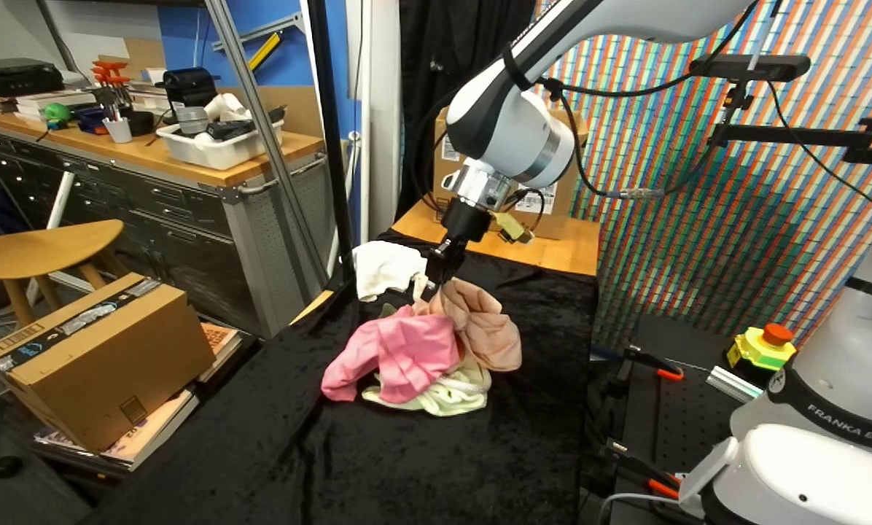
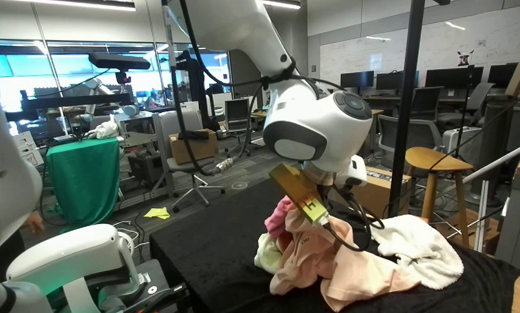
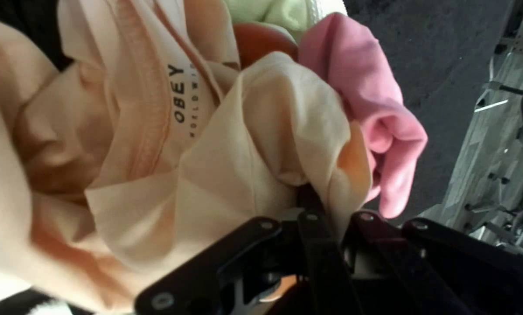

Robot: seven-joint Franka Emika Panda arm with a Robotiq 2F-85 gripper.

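Observation:
My gripper point(image 1: 440, 275) points down into a pile of clothes on a black cloth. In the wrist view the black fingers point(image 3: 335, 221) are close together, with a fold of a peach garment point(image 3: 217, 170) pinched between them. The garment bears the print "OBEY" and shows in both exterior views point(image 1: 491, 332) point(image 2: 314, 256). A pink garment point(image 1: 410, 350) lies beside it, also in the wrist view point(image 3: 353, 65). A pale yellow-green garment point(image 1: 447, 397) lies under the pink one. A red-orange piece point(image 3: 263, 41) shows between them. The fingertips are hidden by cloth in an exterior view.
A white cloth point(image 2: 421, 252) lies beside the pile near the table's end. A cardboard box point(image 1: 567, 175) stands behind the arm on the wooden table end point(image 1: 571, 244). A black pole point(image 2: 405, 113) rises beside the table. The second arm's base point(image 1: 837, 364) stands across from it.

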